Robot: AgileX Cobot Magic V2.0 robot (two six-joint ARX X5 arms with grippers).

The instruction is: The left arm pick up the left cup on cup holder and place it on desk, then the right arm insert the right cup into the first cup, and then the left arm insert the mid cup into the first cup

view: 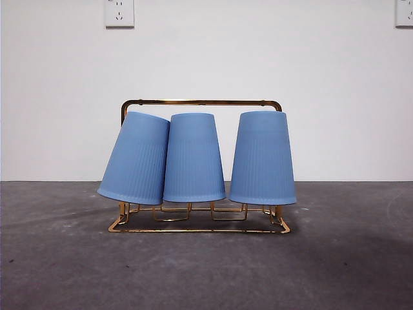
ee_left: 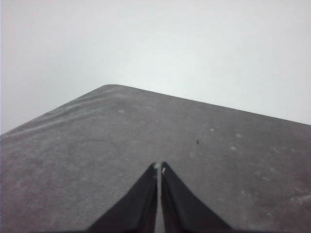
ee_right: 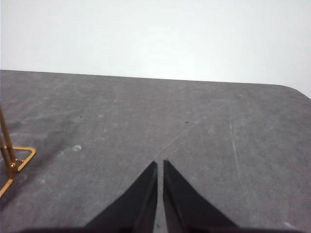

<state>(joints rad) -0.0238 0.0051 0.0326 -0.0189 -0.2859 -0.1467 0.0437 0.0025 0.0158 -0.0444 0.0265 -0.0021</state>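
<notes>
Three blue ribbed cups hang upside down on the gold wire cup holder [view: 200, 102] in the front view: the left cup [view: 135, 158] tilts outward, the mid cup [view: 193, 158] and the right cup [view: 263, 158] stand straight. The holder rests on the dark grey desk [view: 206, 271]. My left gripper [ee_left: 159, 167] is shut over bare desk, with no cup in its view. My right gripper [ee_right: 159, 163] is shut too, and a corner of the cup holder [ee_right: 14, 160] shows at the edge of its view. Neither gripper appears in the front view.
A white wall stands behind the desk, with two wall sockets [view: 119, 13] high up. The desk's rounded far corner [ee_left: 109, 87] shows in the left wrist view, and another desk corner [ee_right: 291, 90] in the right wrist view.
</notes>
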